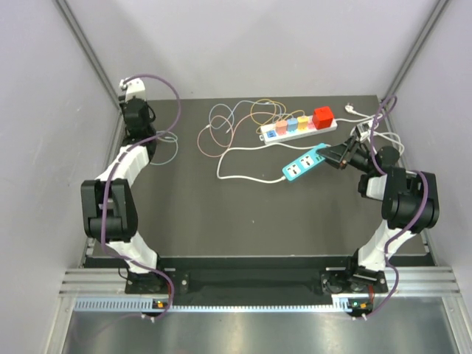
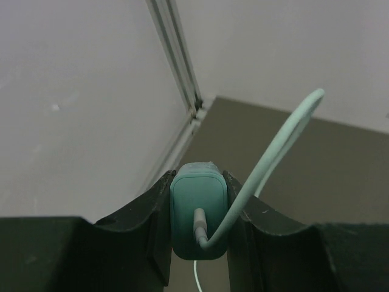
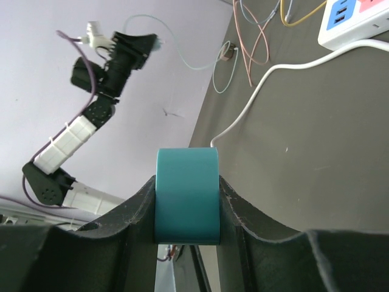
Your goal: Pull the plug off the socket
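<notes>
Plug point(image 2: 199, 210) sits clamped in my left gripper point(image 2: 197, 177), well apart from the teal socket strip point(image 3: 187, 204) my right gripper point(image 3: 187, 180) pinches

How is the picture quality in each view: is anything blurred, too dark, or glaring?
Top external: soft, even light, no hard shadows; the metal sheet at the bottom reflects mildly. Left wrist: the green plug looks slightly soft, the left gripper's fingers nearly black. Right wrist: the teal power strip is sharp and evenly lit, no glare.

High rear camera overlooks table point(image 1: 243, 214); wrist cameras close-up.
</notes>
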`<state>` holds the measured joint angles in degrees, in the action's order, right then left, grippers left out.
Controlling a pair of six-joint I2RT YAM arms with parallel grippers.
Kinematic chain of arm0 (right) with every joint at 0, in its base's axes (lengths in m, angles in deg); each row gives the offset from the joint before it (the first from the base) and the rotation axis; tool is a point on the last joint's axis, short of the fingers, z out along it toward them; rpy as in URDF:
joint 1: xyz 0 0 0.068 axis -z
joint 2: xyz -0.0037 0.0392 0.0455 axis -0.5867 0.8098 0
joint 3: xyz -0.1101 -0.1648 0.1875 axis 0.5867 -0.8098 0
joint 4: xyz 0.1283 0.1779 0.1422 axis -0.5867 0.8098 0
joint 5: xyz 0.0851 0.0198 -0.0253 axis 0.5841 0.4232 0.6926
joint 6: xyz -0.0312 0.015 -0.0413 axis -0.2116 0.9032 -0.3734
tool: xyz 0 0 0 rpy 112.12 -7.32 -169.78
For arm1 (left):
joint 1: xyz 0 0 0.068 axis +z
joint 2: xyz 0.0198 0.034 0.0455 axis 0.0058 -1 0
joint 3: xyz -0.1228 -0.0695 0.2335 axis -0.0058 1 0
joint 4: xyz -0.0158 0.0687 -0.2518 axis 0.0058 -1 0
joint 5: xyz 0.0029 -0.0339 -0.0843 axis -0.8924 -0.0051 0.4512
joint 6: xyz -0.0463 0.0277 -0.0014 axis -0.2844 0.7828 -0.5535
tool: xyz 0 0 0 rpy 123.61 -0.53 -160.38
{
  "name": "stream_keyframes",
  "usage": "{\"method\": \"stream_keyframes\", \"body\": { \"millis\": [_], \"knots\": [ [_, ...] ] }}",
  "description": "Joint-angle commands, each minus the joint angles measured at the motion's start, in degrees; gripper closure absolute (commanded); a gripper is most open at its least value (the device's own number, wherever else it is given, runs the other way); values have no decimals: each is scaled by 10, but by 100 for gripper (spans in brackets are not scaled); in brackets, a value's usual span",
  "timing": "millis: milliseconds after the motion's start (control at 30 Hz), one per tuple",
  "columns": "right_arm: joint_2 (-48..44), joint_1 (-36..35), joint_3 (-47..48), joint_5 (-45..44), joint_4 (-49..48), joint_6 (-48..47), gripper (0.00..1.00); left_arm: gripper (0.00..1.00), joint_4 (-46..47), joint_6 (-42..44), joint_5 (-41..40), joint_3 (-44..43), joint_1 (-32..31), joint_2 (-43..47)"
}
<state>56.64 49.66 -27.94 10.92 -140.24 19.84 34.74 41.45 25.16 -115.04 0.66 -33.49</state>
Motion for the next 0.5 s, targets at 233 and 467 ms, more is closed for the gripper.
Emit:
{"method": "stream_keyframes", "body": {
  "millis": [233, 467],
  "knots": [
    [14, 9, 14, 4, -87, -6, 100, 100, -108, -227, 72, 26, 48, -63],
    [16, 11, 16, 7, -87, -4, 100, 96, -196, -296, 171, -10, 106, -135]
  ]
}}
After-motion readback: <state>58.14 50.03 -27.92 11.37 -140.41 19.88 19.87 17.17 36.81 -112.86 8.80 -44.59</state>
